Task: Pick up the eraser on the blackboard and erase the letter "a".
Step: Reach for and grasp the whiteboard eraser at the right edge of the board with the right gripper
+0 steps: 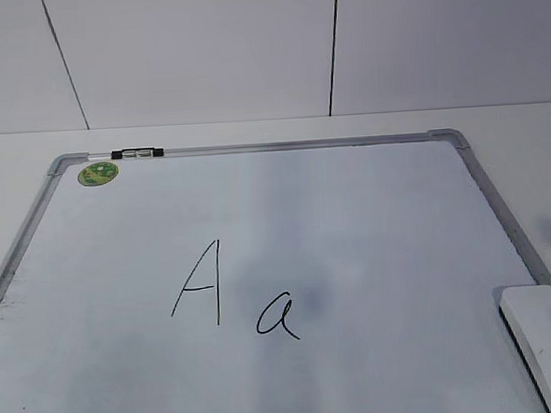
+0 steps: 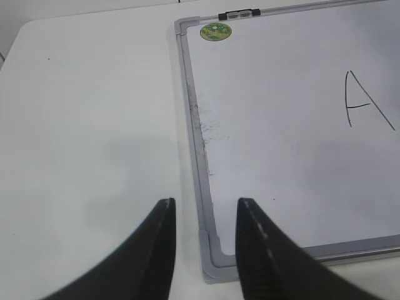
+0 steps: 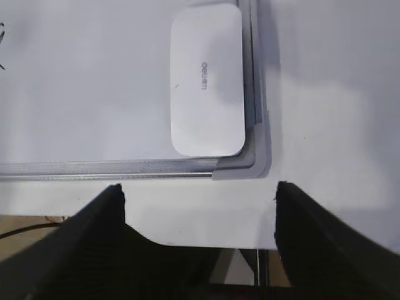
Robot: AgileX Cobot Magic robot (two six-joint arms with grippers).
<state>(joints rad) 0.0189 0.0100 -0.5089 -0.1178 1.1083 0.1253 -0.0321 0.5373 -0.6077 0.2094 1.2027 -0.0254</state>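
The blackboard (image 1: 351, 211) is a white dry-erase board with a silver frame, lying flat on the table. A small cursive letter "a" (image 1: 278, 317) is drawn in black right of a taller capital "A" (image 1: 199, 284). The white eraser (image 1: 550, 339) lies on the board at its near right corner and also shows in the right wrist view (image 3: 206, 78). My right gripper (image 3: 199, 195) is open and empty, over the table's front edge just short of that corner. My left gripper (image 2: 204, 209) is open and empty above the board's near left corner (image 2: 212, 256).
A round green sticker (image 1: 98, 173) and a small black-and-white clip (image 1: 137, 153) sit at the board's far left corner. The white table (image 2: 87, 137) lies bare left of the board. The table's front edge (image 3: 206, 245) runs under my right gripper. A panelled wall stands behind.
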